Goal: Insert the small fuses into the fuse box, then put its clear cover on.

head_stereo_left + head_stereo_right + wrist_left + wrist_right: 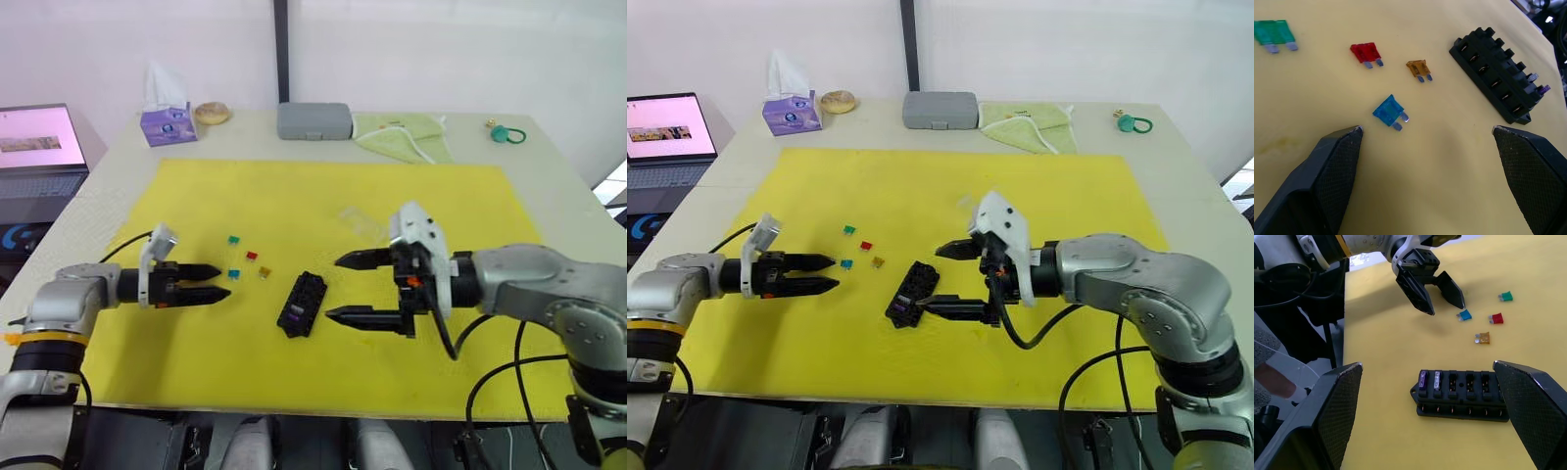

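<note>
Fuse box (302, 304) lies near the middle of the yellow mat (470, 196), slots facing up, turned at a slant between the two arms. Two slots at one end are already filled, one with a purple fuse (1423, 378) and one with a pale grey fuse (1437, 378); the other slots look empty, so the job seems about a third done.

Just beside the box, on the robot's left, four loose fuses rest flat on the mat, close together but apart: a teal fuse (1388, 110), an orange fuse (1417, 68), a red fuse (1365, 51) and a green fuse (1272, 32). They sit within easy reach of the left gripper (217, 281), which hovers low with its fingers spread and empty, pointed at the teal one, probably the next to be picked.

On the other side, the right gripper (341, 287) hovers above the end of the box with its fingers wide apart and nothing held, likely placed to steady the box.

Farther back on the mat lies the clear cover (361, 223), faint and untouched, waiting until the slots are full.
</note>
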`<state>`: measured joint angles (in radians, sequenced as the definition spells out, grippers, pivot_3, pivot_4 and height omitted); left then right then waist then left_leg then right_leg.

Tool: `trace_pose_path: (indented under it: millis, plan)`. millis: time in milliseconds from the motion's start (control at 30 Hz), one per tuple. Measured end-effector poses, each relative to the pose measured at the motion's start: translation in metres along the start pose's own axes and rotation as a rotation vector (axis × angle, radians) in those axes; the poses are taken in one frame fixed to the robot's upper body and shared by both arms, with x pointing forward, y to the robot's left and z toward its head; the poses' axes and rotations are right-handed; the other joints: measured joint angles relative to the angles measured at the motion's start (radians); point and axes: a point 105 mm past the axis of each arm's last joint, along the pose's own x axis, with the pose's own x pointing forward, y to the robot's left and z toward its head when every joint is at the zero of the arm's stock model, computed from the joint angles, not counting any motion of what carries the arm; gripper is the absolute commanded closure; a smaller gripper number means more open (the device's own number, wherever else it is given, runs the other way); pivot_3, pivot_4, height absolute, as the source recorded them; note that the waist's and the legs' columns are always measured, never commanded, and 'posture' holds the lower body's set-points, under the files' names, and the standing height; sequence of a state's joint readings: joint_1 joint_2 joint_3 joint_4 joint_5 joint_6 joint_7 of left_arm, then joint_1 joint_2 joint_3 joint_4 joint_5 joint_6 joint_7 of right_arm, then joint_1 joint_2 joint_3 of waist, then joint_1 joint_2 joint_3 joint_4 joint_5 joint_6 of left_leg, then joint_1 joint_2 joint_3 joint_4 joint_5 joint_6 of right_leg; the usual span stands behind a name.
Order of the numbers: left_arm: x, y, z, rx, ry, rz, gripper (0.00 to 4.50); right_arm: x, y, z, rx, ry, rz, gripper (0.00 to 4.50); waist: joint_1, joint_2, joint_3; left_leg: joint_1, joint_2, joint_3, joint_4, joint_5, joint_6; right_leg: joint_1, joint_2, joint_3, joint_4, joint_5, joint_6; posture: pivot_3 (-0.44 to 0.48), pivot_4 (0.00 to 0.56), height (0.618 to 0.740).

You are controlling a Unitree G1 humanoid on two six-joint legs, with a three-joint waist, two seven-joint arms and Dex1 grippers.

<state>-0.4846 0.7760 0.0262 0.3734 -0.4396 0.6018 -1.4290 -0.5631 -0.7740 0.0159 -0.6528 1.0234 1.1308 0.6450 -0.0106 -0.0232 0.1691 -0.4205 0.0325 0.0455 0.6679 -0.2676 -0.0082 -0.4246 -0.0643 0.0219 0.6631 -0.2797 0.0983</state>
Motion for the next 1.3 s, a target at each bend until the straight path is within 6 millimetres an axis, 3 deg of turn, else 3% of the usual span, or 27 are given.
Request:
trace_pose_path:
  millis: [67,100,167,267,633,733,800,833,1300]
  plan:
    - [0.002,0.001,-0.001,0.003,0.005,0.004,0.05,0.001,0.000,0.000,-0.004,-0.004,0.000,0.00,0.001,0.000,0.000,0.000,0.000,0.000,0.000,0.000,0.000,0.000,0.000,0.000,0.000,0.000,0.000,0.000,0.150,0.737]
    - [0.003,0.001,-0.002,0.011,0.012,0.006,0.29,0.002,0.000,0.000,-0.004,-0.003,-0.001,0.00,0.001,0.000,0.000,0.000,0.000,0.000,0.000,0.000,0.000,0.000,0.000,0.000,0.000,0.000,0.000,0.000,0.150,0.737]
    - [0.006,0.004,-0.003,0.013,0.011,0.013,0.91,0.001,-0.001,-0.001,-0.004,-0.004,-0.013,0.00,0.003,0.001,-0.001,0.000,0.000,0.000,0.000,0.000,0.000,0.000,0.000,0.000,0.000,0.000,0.000,0.000,0.150,0.737]
    - [0.010,0.009,-0.003,-0.006,-0.002,0.026,2.31,0.001,-0.003,-0.003,0.001,-0.005,-0.024,0.00,0.003,0.000,-0.001,0.000,0.000,0.000,0.000,0.000,0.000,0.000,0.000,0.000,0.000,0.000,0.000,0.000,0.150,0.737]
    - [0.018,0.016,-0.004,-0.081,-0.030,0.005,2.31,0.001,-0.007,-0.012,0.027,0.006,-0.068,0.00,0.006,0.001,-0.001,0.000,-0.001,0.000,0.001,0.000,0.000,0.001,0.000,0.000,0.000,0.000,0.000,0.000,0.150,0.737]
    - [0.019,0.018,-0.004,-0.098,-0.042,0.004,3.18,0.000,-0.008,-0.014,0.032,0.009,-0.081,0.00,0.009,0.001,-0.001,0.000,-0.001,0.000,0.001,0.000,0.000,0.001,0.000,0.000,0.000,0.000,0.000,0.000,0.150,0.737]
    - [0.021,0.019,-0.005,-0.109,-0.047,0.005,4.12,0.000,-0.010,-0.014,0.029,0.011,-0.089,0.00,0.009,0.001,-0.001,0.000,-0.001,0.000,0.001,0.000,0.000,0.001,0.000,0.000,0.000,0.000,0.000,0.000,0.150,0.737]
    - [0.022,0.018,-0.005,-0.111,-0.049,0.000,4.34,0.000,-0.010,-0.015,0.028,0.013,-0.094,0.00,0.009,0.001,-0.001,0.000,-0.001,0.000,0.001,0.000,0.000,0.001,0.000,0.000,0.000,0.000,0.000,0.000,0.150,0.737]
    - [0.014,0.017,0.000,-0.169,-0.107,0.007,4.34,-0.004,-0.014,-0.018,0.040,0.030,-0.098,0.00,-0.001,0.000,-0.001,0.000,0.000,-0.001,0.001,0.000,0.000,0.001,0.001,-0.001,0.000,0.000,0.000,0.000,0.150,0.737]
